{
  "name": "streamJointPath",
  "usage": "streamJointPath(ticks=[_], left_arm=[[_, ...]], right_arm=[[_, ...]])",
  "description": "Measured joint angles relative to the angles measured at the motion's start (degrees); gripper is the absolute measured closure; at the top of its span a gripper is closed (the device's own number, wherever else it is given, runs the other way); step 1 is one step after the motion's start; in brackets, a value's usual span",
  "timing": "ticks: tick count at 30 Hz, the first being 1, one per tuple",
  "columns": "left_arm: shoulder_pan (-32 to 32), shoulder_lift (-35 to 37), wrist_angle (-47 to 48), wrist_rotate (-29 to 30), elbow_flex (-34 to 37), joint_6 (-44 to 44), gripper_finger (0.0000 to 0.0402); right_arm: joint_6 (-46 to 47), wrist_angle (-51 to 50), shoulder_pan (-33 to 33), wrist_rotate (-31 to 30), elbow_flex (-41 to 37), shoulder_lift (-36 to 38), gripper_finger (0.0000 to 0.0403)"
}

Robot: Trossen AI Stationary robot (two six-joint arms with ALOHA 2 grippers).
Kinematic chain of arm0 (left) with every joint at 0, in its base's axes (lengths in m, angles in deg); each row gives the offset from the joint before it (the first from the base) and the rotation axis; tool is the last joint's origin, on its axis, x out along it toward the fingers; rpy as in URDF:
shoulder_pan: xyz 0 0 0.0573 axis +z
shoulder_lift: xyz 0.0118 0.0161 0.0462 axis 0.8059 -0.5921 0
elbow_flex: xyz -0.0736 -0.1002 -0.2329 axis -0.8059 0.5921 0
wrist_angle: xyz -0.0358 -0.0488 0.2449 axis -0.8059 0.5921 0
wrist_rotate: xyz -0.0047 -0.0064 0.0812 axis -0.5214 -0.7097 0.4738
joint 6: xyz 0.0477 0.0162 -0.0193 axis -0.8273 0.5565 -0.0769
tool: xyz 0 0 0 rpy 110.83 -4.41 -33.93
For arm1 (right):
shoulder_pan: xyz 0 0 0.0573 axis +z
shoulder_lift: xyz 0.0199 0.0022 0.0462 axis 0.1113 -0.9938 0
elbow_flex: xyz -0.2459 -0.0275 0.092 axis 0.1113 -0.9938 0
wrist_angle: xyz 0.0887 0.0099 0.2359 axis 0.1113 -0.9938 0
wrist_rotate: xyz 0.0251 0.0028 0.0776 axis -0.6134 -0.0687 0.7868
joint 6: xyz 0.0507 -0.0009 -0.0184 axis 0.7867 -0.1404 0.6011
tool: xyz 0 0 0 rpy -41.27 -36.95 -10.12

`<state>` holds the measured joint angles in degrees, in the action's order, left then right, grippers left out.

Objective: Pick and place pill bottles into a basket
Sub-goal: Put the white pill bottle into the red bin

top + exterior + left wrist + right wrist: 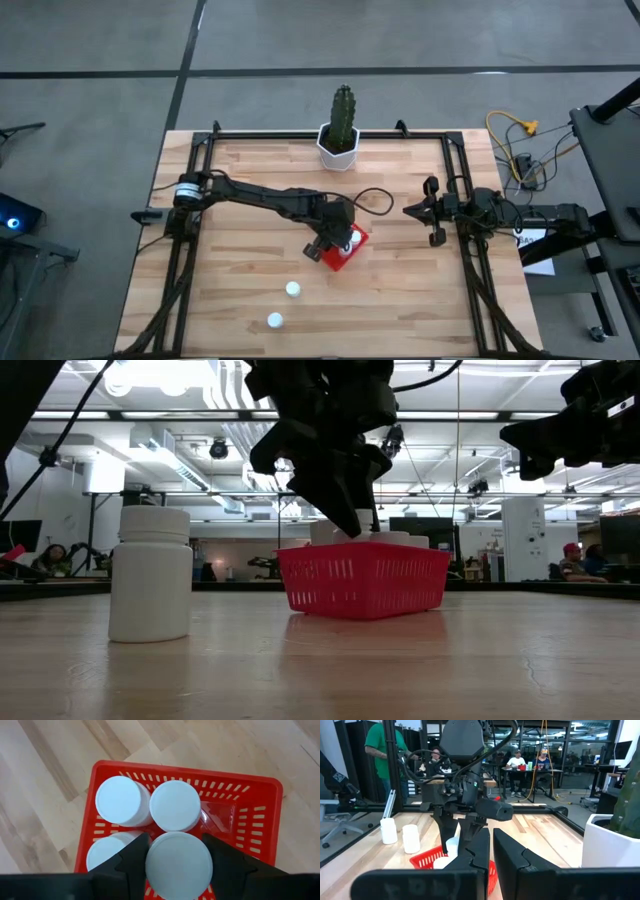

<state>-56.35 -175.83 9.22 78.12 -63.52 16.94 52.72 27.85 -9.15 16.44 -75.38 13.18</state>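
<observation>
The red basket (347, 253) stands near the table's middle, and three white pill bottles (175, 805) stand upright in it. My left gripper (175, 840) hangs over the basket's left part, pointing steeply down, shut on a fourth pill bottle (179, 865). Two more pill bottles (292, 289) (274, 320) stand on the table nearer the front edge. My right gripper (412, 210) waits at the table's right side, level and shut, with nothing in it. My left gripper pinches the pill bottle between its two fingers, which lie against opposite sides of it just below the round cap (150, 862). The fingers (134, 855) come from above, slanting down. The bottle stays upright, its cap (360, 520) slightly higher than the others; its base is hidden by the basket wall.
A white faceted pot with a cactus (341, 140) stands at the table's far edge. Black rails (190, 200) run along the left and right sides. Bare wood lies in front of the basket, around the two loose bottles.
</observation>
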Motion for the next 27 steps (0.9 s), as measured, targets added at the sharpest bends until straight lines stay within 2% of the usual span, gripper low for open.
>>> streamJointPath(ticks=[21, 27], left_arm=[[0.06, -0.03, -0.3, 2.92, 0.09, 0.26, 0.0245], [0.06, -0.03, -0.12, 2.47, 0.11, 0.38, 0.0225]], right_arm=[[0.03, 0.0, 0.0, 0.02, 0.0, 0.0, 0.039], [0.06, 0.0, 0.0, 0.02, 0.0, 0.0, 0.039]])
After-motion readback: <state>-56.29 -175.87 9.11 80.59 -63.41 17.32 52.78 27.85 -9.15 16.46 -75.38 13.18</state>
